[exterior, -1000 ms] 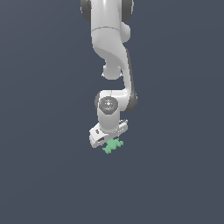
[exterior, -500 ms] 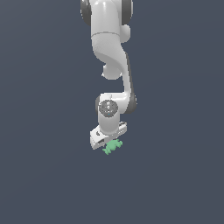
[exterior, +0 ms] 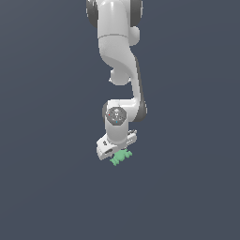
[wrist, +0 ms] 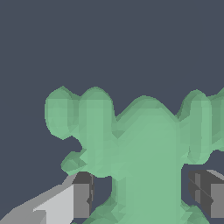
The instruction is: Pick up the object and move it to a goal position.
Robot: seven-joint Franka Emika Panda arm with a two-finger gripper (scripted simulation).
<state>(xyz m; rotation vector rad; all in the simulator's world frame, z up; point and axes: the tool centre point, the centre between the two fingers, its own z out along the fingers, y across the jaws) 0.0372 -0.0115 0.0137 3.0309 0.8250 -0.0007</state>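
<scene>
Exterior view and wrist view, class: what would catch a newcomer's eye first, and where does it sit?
In the exterior view, the tall white arm hangs down the middle of a bare dark-grey background. Under its claw sits the only colour: the small mint-green object. The wrist view is filled by the same knobbly object, its stem between the two dark fingertips.

Only a plain dark grey-blue backdrop (exterior: pixel 42 187) shows, apparently featureless in both views.
</scene>
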